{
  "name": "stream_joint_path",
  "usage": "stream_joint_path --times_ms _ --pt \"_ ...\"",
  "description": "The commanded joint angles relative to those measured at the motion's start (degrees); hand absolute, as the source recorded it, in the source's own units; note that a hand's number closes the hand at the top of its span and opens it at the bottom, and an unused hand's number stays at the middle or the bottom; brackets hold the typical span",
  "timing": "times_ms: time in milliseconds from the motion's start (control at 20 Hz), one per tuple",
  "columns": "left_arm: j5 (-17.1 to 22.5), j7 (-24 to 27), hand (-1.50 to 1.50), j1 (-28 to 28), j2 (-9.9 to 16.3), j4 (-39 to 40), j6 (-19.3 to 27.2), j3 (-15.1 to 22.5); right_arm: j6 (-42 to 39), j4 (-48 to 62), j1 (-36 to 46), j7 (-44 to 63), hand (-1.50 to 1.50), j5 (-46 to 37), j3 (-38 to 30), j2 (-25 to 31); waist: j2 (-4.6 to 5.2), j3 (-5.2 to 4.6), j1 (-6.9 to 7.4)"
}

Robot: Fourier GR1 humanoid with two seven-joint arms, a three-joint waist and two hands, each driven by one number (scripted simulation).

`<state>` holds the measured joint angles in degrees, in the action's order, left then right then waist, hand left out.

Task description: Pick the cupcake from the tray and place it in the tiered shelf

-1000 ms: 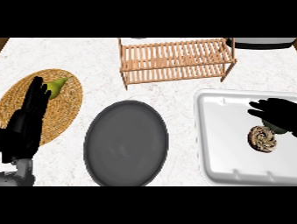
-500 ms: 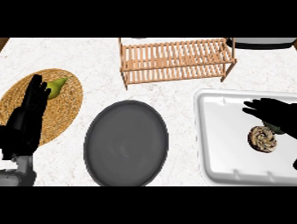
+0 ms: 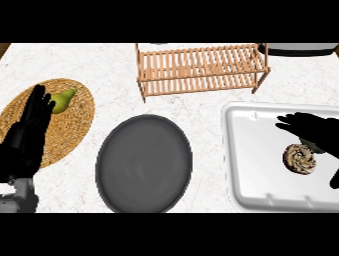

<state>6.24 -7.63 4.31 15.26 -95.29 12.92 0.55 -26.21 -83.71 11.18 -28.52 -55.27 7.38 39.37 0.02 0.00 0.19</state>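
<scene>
The right hand (image 3: 325, 136) covers the cupcake's (image 3: 300, 159) right edge on the white tray (image 3: 253, 150), and the picture's edge cuts that hand's wrist off.

White tray (image 3: 253, 150), brown-swirled cupcake (image 3: 300, 159), dark grey plate (image 3: 144, 162), green pear (image 3: 63, 99)

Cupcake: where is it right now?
Head view: the cupcake sits in the white tray at the counter's right, just under the right hand.
</scene>
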Motion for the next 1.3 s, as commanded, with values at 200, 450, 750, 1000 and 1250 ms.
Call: stream_joint_path --times_ms 200,450,750,1000,1250 --pt "-3.98 -2.42 0.00 -3.20 -3.46 -5.24 0.73 1.69 2.12 4.93 1.00 -3.52 -1.50 -4.63 -0.28 -4.76 -0.03 0.01 0.08" --pt "-2.14 -3.15 0.00 3.81 -1.76 1.25 -2.39 -3.28 3.66 5.01 -0.89 -2.71 -1.50 -7.01 -0.45 -7.74 0.00 0.00 -0.34" --pt "-5.93 -0.18 0.00 0.08 -5.01 -0.02 -1.31 -0.31 9.31 12.55 -0.42 -5.45 1.50 -14.02 3.01 -8.93 0.02 0.01 -0.11" --pt "-3.71 -1.52 0.00 3.94 -3.44 2.60 -3.35 -3.48 18.10 11.81 -1.06 -7.20 1.50 -15.71 2.28 -11.14 0.03 0.01 -0.40" --pt "-5.16 -1.54 0.00 0.32 -3.35 -0.23 -2.09 -2.85 5.83 4.78 -0.35 20.69 1.50 -17.38 2.45 -27.83 -0.55 -0.21 -1.23"
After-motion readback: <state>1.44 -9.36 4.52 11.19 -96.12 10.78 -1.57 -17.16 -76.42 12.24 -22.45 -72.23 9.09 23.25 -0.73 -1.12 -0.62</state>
